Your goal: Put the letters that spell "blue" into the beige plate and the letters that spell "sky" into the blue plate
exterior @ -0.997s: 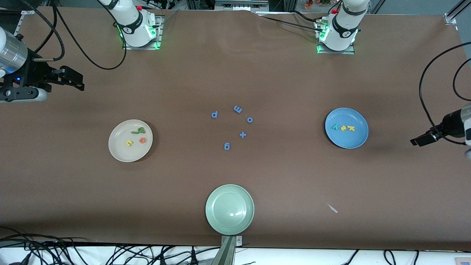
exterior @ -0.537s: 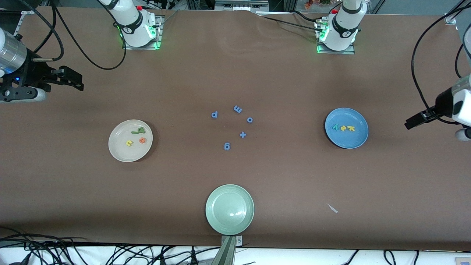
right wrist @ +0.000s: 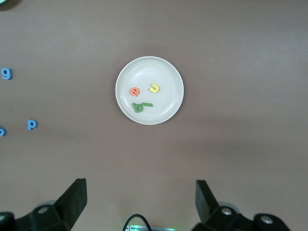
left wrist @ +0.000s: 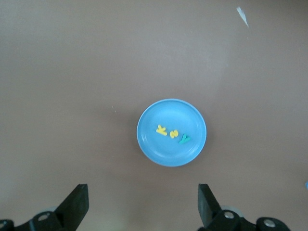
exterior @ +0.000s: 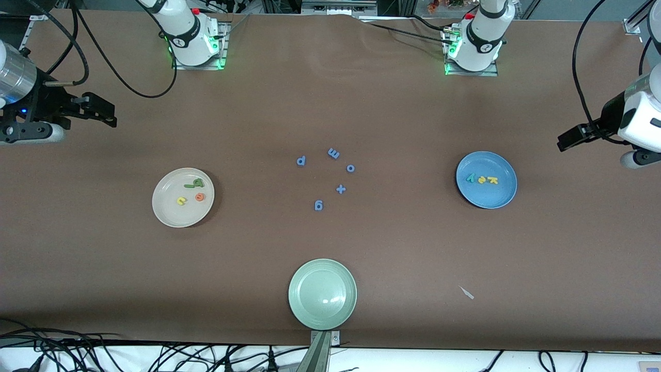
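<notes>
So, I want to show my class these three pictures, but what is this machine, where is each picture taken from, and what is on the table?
Two robot arms stand at a brown table. One picture looks down from a high camera facing them; the other two come from cameras on the arms' wrists. The left gripper hangs open above the table near the blue plate, which holds the letters s, k, y. The right gripper, also open, waits near the beige plate, which holds b, l, u, e. Five blue letters lie mid-table, beside an empty green plate. Nothing is held.

Yellow "k" (left wrist: 161,130), yellow "s" (left wrist: 174,134), teal "y" (left wrist: 184,139) in blue plate (left wrist: 154,149).
</notes>
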You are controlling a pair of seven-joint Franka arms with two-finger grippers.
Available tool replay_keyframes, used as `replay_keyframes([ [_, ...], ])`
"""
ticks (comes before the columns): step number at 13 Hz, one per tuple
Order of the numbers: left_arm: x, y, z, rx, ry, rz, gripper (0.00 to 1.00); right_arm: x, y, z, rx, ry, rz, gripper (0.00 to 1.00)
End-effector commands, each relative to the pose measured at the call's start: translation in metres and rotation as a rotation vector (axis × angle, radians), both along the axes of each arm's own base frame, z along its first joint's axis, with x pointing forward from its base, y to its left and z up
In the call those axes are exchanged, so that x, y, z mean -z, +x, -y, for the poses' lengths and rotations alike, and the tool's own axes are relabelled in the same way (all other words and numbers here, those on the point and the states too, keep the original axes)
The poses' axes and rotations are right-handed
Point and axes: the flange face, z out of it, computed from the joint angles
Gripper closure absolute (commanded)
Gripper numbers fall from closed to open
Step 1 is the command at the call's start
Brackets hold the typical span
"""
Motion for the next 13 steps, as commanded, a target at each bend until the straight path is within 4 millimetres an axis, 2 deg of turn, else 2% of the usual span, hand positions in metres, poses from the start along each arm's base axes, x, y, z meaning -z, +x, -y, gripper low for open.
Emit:
replay_keyframes([
  [1, -0.014, -0.012, 0.0, 0.081, -0.041, -0.025, 0.0, -0.007, -0.004, 0.004, -0.017, 0.001, -0.002, 0.0],
  [3, -0.015, -0.02, 0.009, 0.134, -0.048, -0.068, 0.0, -0.007, -0.004, 0.003, -0.018, 0.003, -0.002, 0.0],
  [4, -0.025, -0.023, 0.01, 0.145, -0.05, -0.067, 0.0, -0.007, -0.004, 0.003, -0.018, 0.003, -0.002, 0.0],
  [5, -0.038, -0.019, 0.003, 0.136, -0.058, -0.039, 0.0, -0.007, -0.004, 0.003, -0.017, 0.003, 0.0, 0.0],
  [7, -0.043, -0.018, -0.011, 0.102, -0.115, -0.019, 0.0, -0.007, -0.004, 0.003, -0.017, 0.002, -0.002, 0.0],
  [8, -0.042, -0.017, -0.012, 0.102, -0.114, -0.019, 0.0, -0.007, -0.004, 0.003, -0.018, 0.001, -0.002, 0.0],
  [10, -0.059, -0.01, -0.012, 0.106, -0.11, 0.02, 0.0, -0.007, -0.004, 0.003, -0.02, 0.003, -0.002, 0.0],
  [13, -0.069, -0.011, -0.012, 0.116, -0.113, 0.039, 0.0, -0.007, -0.004, 0.003, -0.02, 0.003, -0.002, 0.0],
])
